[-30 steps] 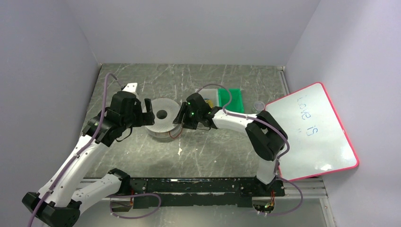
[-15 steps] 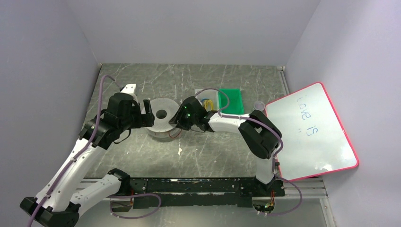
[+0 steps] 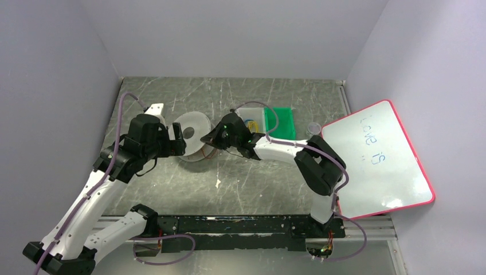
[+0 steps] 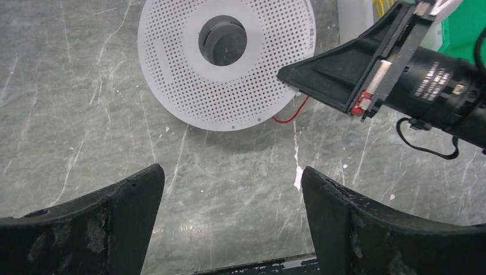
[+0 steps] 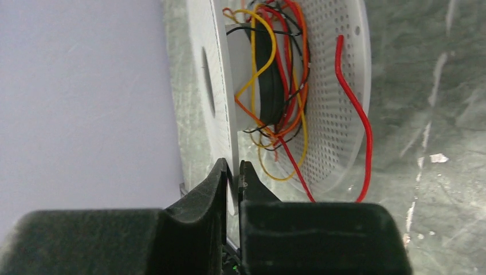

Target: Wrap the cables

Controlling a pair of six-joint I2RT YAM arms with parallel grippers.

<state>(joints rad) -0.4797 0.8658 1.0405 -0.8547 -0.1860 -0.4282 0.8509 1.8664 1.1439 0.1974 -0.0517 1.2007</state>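
Observation:
A white perforated spool [image 3: 192,136] sits tilted at mid-table, its round flange [image 4: 226,63] facing the left wrist camera. The cables [image 5: 281,86], thin yellow, orange, red and black wires, are looped loosely round its hub between the two flanges. One red cable end [image 5: 358,114] hangs free to the table [image 4: 292,114]. My right gripper [image 5: 233,177] is shut on the rim of one flange [image 5: 220,86] at the spool's right side [image 3: 211,139]. My left gripper [image 4: 232,189] hovers open just left of the spool [image 3: 177,140], holding nothing.
A green tray [image 3: 282,121] and a clear box [image 3: 251,121] with coiled wires sit behind the right arm. A small clear cup [image 3: 313,127] stands beside a pink-framed whiteboard [image 3: 375,160] leaning at the right. A small white piece [image 3: 153,109] lies just in front of the spool.
My right gripper has closed on the spool's flange rim, and the spool has tipped up from lying flat. My left arm has drawn back slightly, still open.

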